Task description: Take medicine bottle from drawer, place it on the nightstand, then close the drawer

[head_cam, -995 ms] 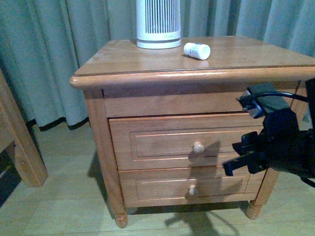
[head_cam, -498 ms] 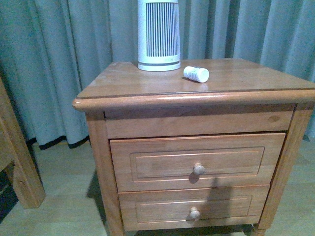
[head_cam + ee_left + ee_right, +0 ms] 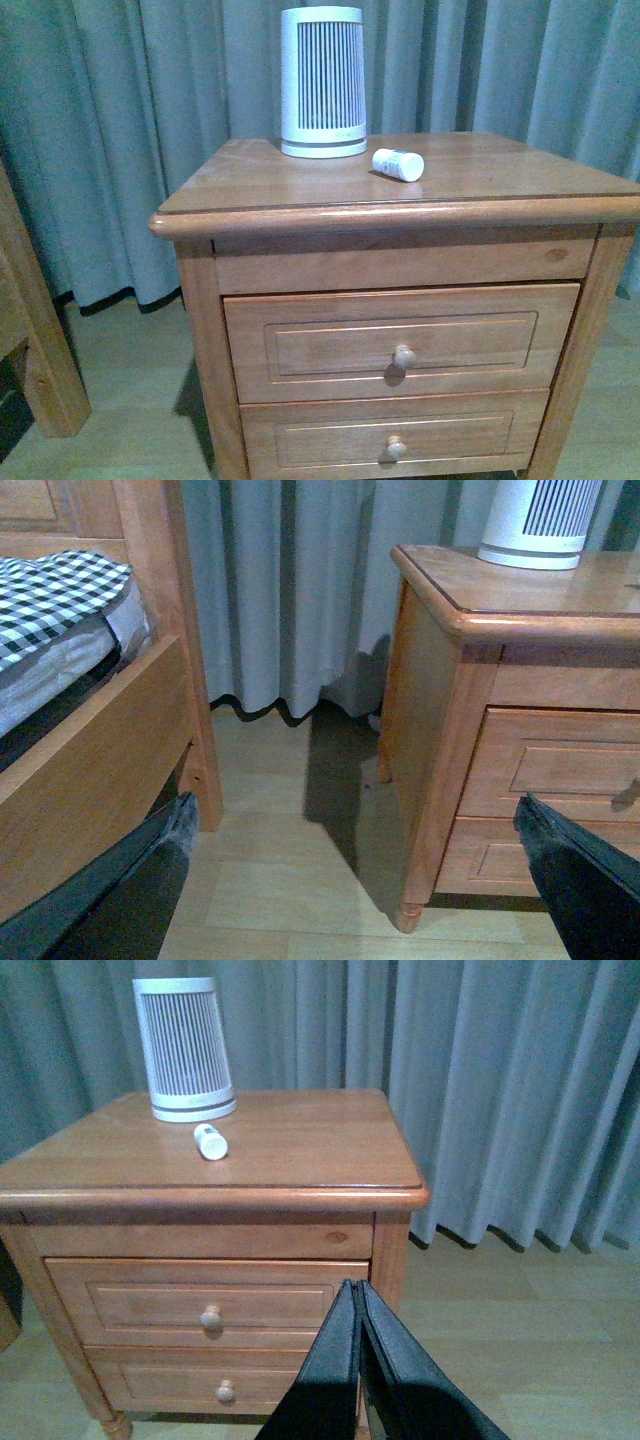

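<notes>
The medicine bottle (image 3: pixel 398 165) lies on its side on the nightstand (image 3: pixel 300 190) top, just in front of the white ribbed appliance. It also shows in the right wrist view (image 3: pixel 211 1141). The upper drawer (image 3: pixel 330 345) looks pushed in, its front about level with the lower one. Neither gripper shows in the front view. My right gripper (image 3: pixel 357 1286) is shut and empty, held well back from the nightstand's right front corner. My left gripper (image 3: pixel 355 875) is open and empty, low over the floor to the left of the nightstand (image 3: pixel 440 730).
A white ribbed appliance (image 3: pixel 322 80) stands at the back of the top. Grey curtains (image 3: pixel 120 120) hang behind. A wooden bed frame (image 3: pixel 90 740) with checked bedding stands left of the nightstand, with a strip of floor (image 3: pixel 290 810) between them.
My right arm, in front of the drawers one second ago, has left the front view. The nightstand now sits lower in that view. The bottle has not moved on the top.
</notes>
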You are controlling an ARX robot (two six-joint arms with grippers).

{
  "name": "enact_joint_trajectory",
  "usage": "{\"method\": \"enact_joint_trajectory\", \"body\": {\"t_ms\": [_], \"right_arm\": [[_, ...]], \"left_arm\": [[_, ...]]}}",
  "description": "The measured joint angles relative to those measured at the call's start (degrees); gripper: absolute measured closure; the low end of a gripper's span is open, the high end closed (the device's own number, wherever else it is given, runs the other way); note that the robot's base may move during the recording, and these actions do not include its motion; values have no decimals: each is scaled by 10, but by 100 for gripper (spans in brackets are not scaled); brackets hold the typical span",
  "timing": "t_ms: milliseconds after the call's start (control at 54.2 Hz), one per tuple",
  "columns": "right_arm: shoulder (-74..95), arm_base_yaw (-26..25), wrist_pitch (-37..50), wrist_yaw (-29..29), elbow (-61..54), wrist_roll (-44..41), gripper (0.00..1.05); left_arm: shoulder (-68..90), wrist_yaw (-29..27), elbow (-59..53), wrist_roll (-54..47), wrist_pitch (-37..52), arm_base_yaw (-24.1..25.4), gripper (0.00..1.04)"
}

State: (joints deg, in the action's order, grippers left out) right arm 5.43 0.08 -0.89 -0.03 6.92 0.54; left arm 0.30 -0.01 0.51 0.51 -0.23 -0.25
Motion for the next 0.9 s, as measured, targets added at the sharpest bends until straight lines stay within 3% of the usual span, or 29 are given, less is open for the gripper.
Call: {"method": "enact_joint_trajectory", "body": {"t_ms": [92, 461, 774, 903], "right_arm": [[-42, 0, 5, 0, -62, -1, 102], [-50, 0, 8, 0, -62, -3, 100], [-50, 0, 8, 0, -62, -3, 45], [-50, 0, 8, 0, -62, -3, 15]], "left_arm": [[0, 0, 0, 0, 0, 0, 7], [0, 0, 0, 0, 0, 0, 7], [0, 0, 0, 0, 0, 0, 7], [0, 0, 0, 0, 0, 0, 7]]}}
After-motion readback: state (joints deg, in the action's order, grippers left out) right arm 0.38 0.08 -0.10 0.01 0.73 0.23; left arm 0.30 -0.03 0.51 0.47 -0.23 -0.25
